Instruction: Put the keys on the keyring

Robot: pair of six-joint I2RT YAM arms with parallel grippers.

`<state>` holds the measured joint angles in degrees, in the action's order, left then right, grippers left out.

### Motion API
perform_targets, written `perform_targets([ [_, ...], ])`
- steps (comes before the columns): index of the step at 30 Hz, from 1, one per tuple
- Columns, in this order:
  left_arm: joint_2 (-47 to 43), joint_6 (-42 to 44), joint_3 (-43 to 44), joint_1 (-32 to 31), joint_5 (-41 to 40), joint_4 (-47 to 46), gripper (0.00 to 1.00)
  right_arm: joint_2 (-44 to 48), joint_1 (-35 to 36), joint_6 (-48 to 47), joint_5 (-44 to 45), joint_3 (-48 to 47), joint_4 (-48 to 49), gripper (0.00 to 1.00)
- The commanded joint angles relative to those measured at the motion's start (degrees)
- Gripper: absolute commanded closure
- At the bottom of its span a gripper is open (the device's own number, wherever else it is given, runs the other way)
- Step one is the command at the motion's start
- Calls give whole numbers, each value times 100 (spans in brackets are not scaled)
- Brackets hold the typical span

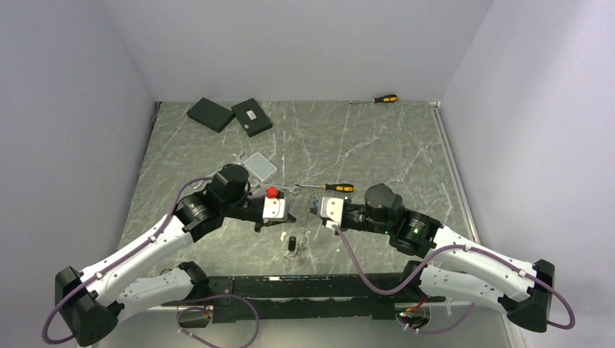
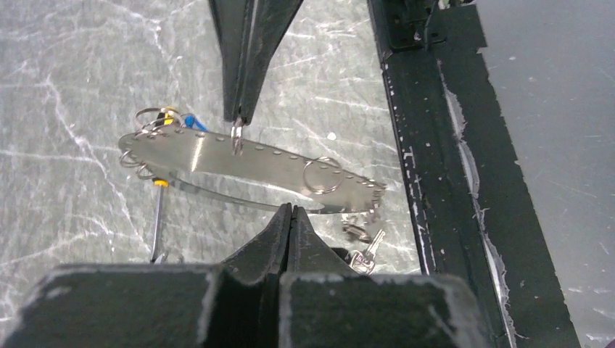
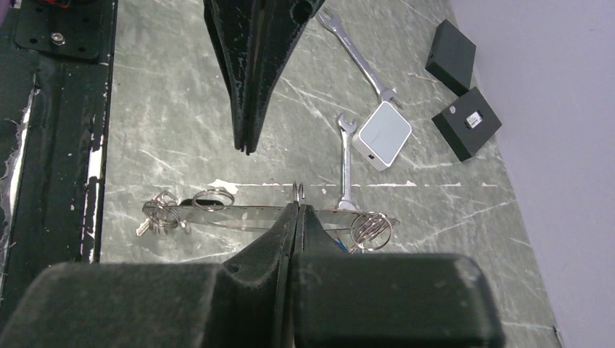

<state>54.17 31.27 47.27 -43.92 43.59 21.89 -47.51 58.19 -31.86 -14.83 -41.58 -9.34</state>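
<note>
The keyring (image 2: 217, 156) is by the middle of the tabletop's (image 1: 377, 145) near edge, keys (image 2: 368, 248) by its near end. The right fingers (image 3: 279, 243) pinch a small ring (image 2: 236, 141) on it; the left fingers (image 2: 275, 243) are pressed together.

no readable text, white label (image 3: 472, 119) on black box (image 3: 454, 135) too small

Two wrenches (image 3: 346, 161), two screwdrivers (image 1: 337, 187), two boxes (image 1: 252, 117)
</note>
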Motion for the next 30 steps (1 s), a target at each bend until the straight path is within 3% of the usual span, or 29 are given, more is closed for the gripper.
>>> perform_targets([
  [1,204,-361,17,26,-544,5,100,100,-19,172,121,-1,346,100],
  [4,441,-823,-30,26,-916,-140,86,132,-23,306,292,-22,148,100],
  [7,647,-1730,20,30,-1253,-302,81,342,-19,424,560,17,-93,100],
  [8,681,-2035,16,25,-1287,-384,71,441,-21,455,661,38,-139,100],
  [9,681,-2296,-48,23,-1333,-492,42,537,-23,477,786,75,-182,100],
  [10,664,-2571,-134,25,-1439,-620,25,661,-27,509,910,106,-225,100],
  [13,643,-3464,-405,13,-1988,-829,25,848,-27,515,1235,191,-355,100],
  [17,780,-4638,-595,-103,-2897,-923,36,966,-27,517,1579,263,-404,100],
  [22,1471,-5082,-535,-1019,-4240,-529,37,1120,-27,425,1764,378,-283,100],
  [26,2172,-5708,-111,-1502,-5002,182,53,1171,-27,395,1794,379,-294,100],
  [30,2689,-5797,98,-2207,-5416,353,50,1236,-27,366,1888,422,-274,100],
])
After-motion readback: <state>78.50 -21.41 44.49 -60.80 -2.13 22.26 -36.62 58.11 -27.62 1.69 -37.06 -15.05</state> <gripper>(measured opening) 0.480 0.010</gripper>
